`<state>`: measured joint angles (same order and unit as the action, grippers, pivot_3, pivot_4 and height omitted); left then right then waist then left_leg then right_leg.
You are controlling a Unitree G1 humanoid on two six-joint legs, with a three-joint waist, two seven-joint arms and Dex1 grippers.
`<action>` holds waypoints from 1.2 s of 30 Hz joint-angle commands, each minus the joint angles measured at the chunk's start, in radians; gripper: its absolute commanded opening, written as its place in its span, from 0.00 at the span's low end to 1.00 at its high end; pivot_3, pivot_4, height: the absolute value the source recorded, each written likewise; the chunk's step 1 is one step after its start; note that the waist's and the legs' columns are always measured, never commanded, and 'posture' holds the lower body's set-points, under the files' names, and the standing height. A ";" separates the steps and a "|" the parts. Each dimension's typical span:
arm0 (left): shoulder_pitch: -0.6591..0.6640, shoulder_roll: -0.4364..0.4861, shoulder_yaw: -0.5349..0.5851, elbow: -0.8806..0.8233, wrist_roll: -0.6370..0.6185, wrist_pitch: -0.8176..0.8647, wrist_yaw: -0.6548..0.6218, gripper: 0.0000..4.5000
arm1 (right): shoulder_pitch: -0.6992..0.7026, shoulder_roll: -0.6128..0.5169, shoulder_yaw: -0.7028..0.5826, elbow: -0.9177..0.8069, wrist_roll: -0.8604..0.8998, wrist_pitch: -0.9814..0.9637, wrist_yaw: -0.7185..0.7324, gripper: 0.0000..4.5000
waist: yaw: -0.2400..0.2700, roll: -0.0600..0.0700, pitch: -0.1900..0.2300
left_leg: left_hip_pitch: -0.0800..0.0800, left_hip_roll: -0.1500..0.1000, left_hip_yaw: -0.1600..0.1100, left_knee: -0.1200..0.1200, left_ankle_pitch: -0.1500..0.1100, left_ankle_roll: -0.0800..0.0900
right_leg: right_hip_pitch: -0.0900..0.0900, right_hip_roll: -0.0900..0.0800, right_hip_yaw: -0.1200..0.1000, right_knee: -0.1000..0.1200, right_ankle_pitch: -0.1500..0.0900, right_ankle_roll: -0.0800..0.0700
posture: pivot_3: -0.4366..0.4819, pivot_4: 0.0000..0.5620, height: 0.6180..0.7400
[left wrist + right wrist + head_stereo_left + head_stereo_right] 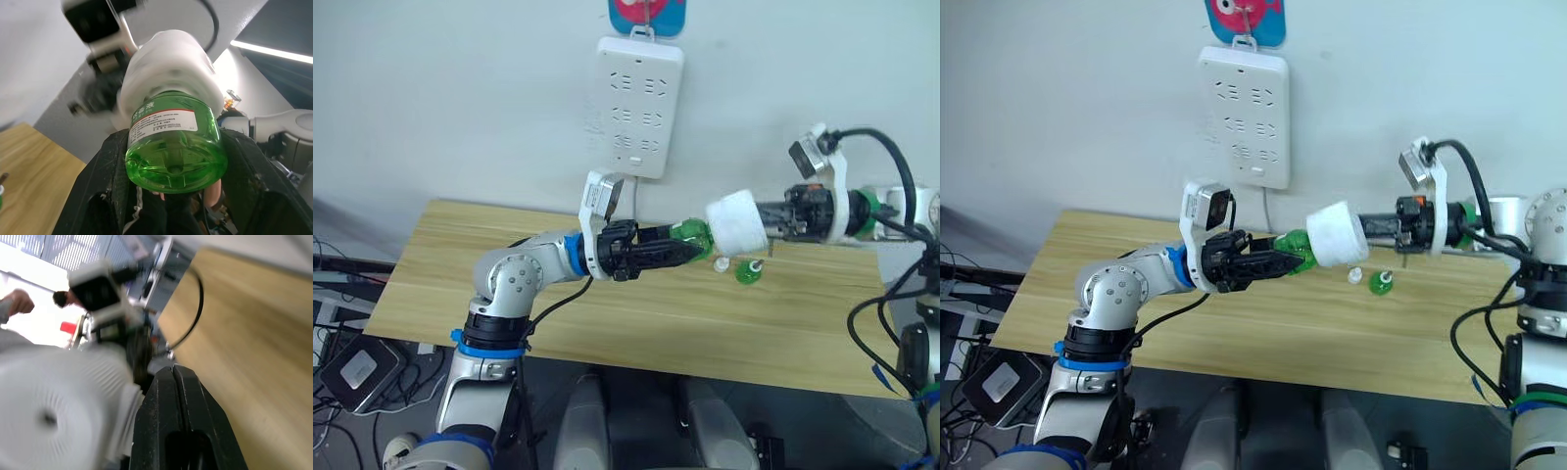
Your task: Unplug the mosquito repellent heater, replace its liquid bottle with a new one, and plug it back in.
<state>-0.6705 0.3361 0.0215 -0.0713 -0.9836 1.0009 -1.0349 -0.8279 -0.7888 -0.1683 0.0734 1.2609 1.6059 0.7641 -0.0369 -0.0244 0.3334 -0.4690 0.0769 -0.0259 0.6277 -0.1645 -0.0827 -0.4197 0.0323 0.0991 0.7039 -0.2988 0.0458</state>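
- My left gripper (690,247) clamps the green liquid bottle (691,233) by its base, fingers (113,161) pressed on either side of it, held in mid-air above the wooden table (607,313)
- My right gripper (766,217) is beside the mosquito repellent heater (736,224), closed on nothing; the white unit hangs over the table, well clear of the wall power strip (638,106), so it is unplugged
- Bottle neck sits inside the heater's mouth, the two joined between my hands; I can't tell how far the thread is seated
- Risk one: if my two wrists are not on the same axis, the thread may cross and jam, or the neck may bind
- Risk two: the bottle is smooth and round, so a twist could make it slip in my left fingers and spin without tightening
- Risk three: letting go with my left hand too early could drop the pair onto the table, since nothing supports them from below
- A second small green bottle (749,271) and a white cap (722,264) lie on the table just below the heater; a dropped unit could knock them off or spill liquid
- Plugging back in comes later, and a loose bottle could fall out there
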 commanded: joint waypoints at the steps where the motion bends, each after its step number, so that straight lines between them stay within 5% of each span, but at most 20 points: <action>1: -0.009 -0.010 0.016 -0.013 -0.015 -0.014 0.010 0.49 | 0.034 -0.059 -0.007 -0.085 0.138 0.009 0.000 0.00 | -0.003 0.000 0.000 | 0.000 0.000 0.000 0.000 0.000 0.000 | 0.000 0.000 0.000 0.000 0.000 0.000 | 0.38 0.58 1.00; 14: 0.003 -0.017 -0.017 0.001 0.040 -0.058 0.003 0.49 | -0.011 -0.214 0.149 -0.155 0.711 -0.184 -0.271 0.00 | -0.023 0.000 0.000 | 0.000 0.000 0.000 0.001 0.000 0.000 | 0.000 0.000 0.001 0.001 -0.001 0.002 | 0.36 0.58 1.00; 18: -0.001 -0.018 -0.028 0.006 0.053 -0.070 -0.005 0.49 | -0.080 -0.158 0.183 -0.121 0.711 -0.254 -0.348 0.00 | -0.024 0.000 0.000 | 0.000 0.000 0.000 0.001 0.000 0.000 | 0.000 0.001 0.000 0.002 -0.001 0.003 | 0.35 0.57 1.00; 24: 0.016 -0.003 -0.048 -0.026 0.055 -0.065 -0.031 0.49 | -0.133 -0.045 0.198 -0.057 0.607 -0.428 -0.730 0.00 | -0.024 0.000 0.000 | 0.000 0.001 0.000 0.001 0.000 0.000 | -0.001 0.000 0.001 0.002 -0.001 0.001 | 0.36 0.56 1.00; 29: 0.022 0.009 -0.051 -0.037 0.048 -0.056 -0.046 0.49 | -0.152 -0.028 0.209 -0.032 0.469 -0.363 -0.715 0.00 | -0.020 0.000 0.000 | 0.000 0.001 0.000 0.000 0.000 0.000 | -0.001 0.000 0.000 0.002 0.000 0.000 | 0.36 0.55 1.00; 36: 0.024 0.012 -0.057 -0.044 0.040 -0.057 -0.050 0.49 | -0.126 -0.058 0.235 -0.082 0.247 -0.253 -0.508 0.00 | -0.020 0.000 0.000 | 0.000 0.001 0.000 0.000 0.000 0.000 | -0.001 0.000 0.000 0.002 0.000 0.000 | 0.36 0.54 1.00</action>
<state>-0.6325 0.3537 -0.0695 -0.0438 -0.8968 0.9661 -1.0438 -0.9728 -0.8312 0.0537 0.0157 1.5564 1.3100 0.2173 -0.0574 -0.0244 0.3334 -0.4692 0.0777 -0.0261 0.6276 -0.1644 -0.0826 -0.4209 0.0328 0.0990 0.7056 -0.2989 0.0458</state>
